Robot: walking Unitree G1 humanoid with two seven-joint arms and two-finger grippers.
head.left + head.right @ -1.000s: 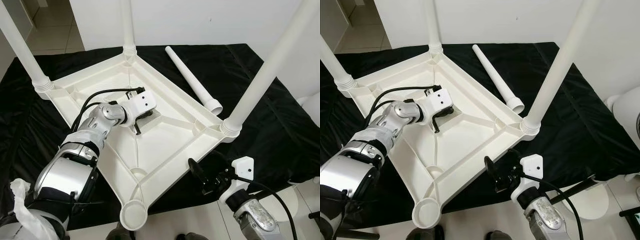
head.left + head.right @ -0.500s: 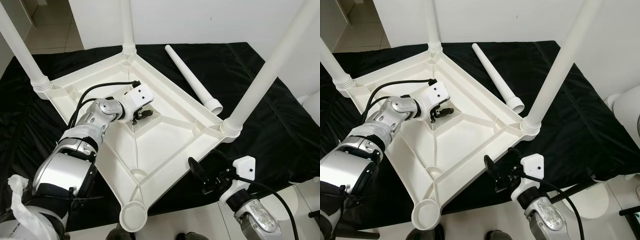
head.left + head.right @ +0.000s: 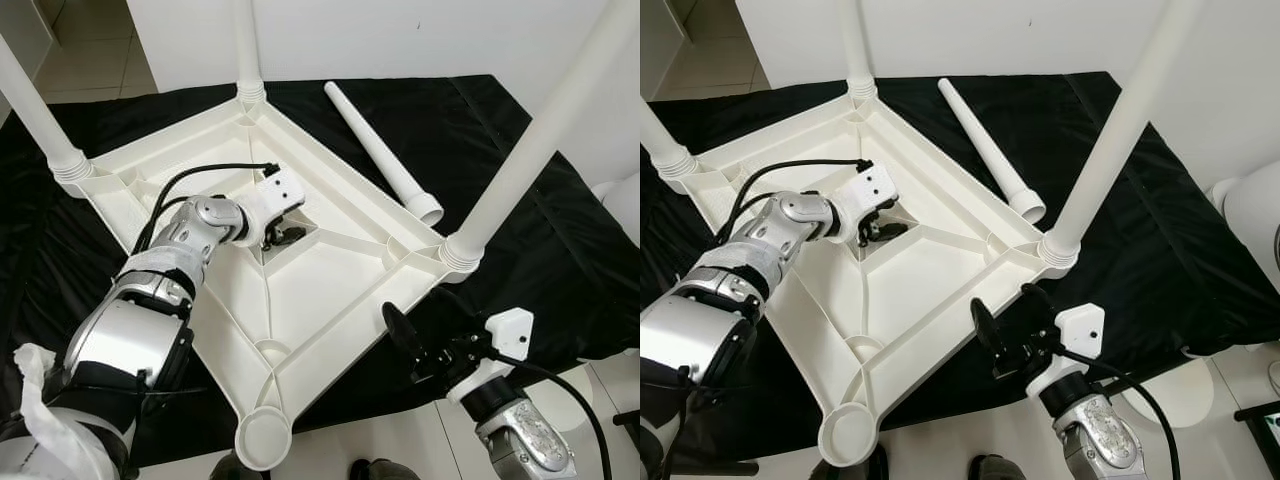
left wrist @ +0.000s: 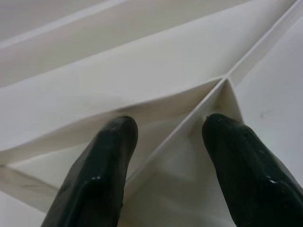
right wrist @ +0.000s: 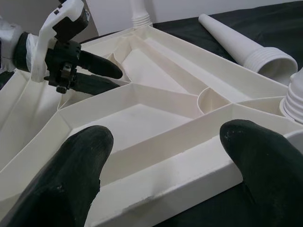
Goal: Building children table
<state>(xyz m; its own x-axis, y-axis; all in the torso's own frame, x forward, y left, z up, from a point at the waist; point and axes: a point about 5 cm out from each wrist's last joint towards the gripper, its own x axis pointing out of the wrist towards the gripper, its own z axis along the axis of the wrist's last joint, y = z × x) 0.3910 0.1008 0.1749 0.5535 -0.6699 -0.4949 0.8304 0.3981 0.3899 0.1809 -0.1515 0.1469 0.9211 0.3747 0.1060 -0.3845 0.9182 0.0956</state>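
Three legs fitted, one to go.
The upturned tabletop [image 3: 300, 300] lies on the black cloth [image 3: 500, 140]; your fourth leg [image 3: 385, 155] lies loose just beyond it. Left gripper [image 3: 283, 236] straddles a centre rib, fingers spread; right gripper [image 3: 400, 335] hovers open, empty. Fetch the leg next.

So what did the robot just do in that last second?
The left tool turned a little in place over the upturned table top, its fingers now straddling a rib. The right tool hovers open at the near edge. The loose leg on the black cloth has not moved.
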